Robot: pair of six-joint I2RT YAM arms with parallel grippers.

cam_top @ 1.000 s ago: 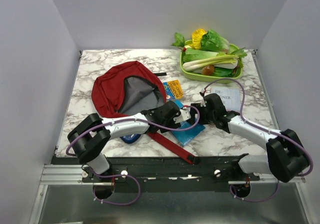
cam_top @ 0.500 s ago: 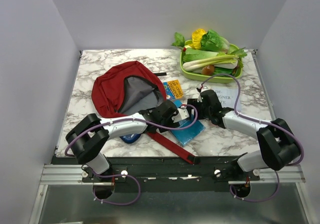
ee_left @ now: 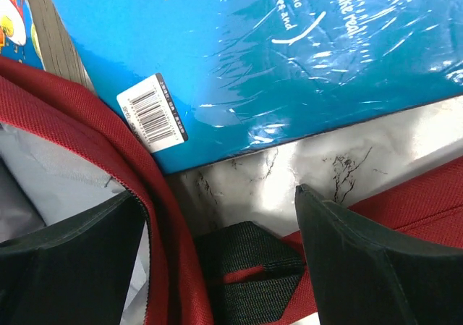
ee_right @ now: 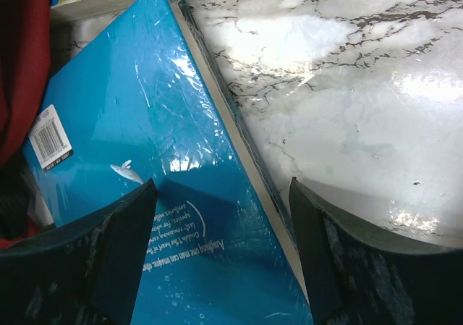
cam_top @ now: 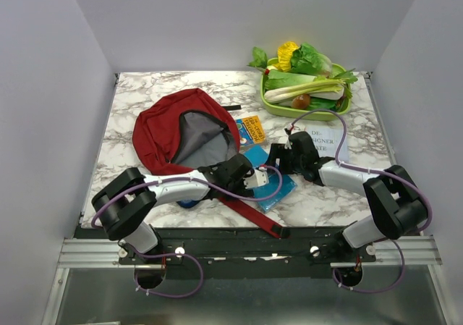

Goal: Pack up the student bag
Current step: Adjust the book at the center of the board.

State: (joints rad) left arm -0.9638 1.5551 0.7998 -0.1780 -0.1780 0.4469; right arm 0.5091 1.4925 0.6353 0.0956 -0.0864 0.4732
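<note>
The dark red student bag (cam_top: 163, 126) lies open at the left of the table, its grey lining (cam_top: 201, 138) showing. Its red strap (cam_top: 249, 215) runs toward the near edge. A blue shrink-wrapped book (cam_top: 278, 184) lies just right of the bag. My left gripper (cam_top: 249, 179) is open and empty, its jaws either side of the strap's black end (ee_left: 253, 271), next to the bag's rim (ee_left: 108, 158) and the book (ee_left: 289, 50). My right gripper (cam_top: 281, 158) is open, its jaws straddling the book's long edge (ee_right: 166, 187).
A small orange and yellow book (cam_top: 251, 128) lies by the bag's mouth. A green tray (cam_top: 269, 102) of vegetables stands at the back right. A white printed sheet (cam_top: 329, 138) lies behind the right arm. A blue item (cam_top: 189, 201) is partly hidden under the left arm.
My right gripper has moved only a little, staying by the blue book's edge. My left gripper has drawn back a little toward the near left, over the strap.
</note>
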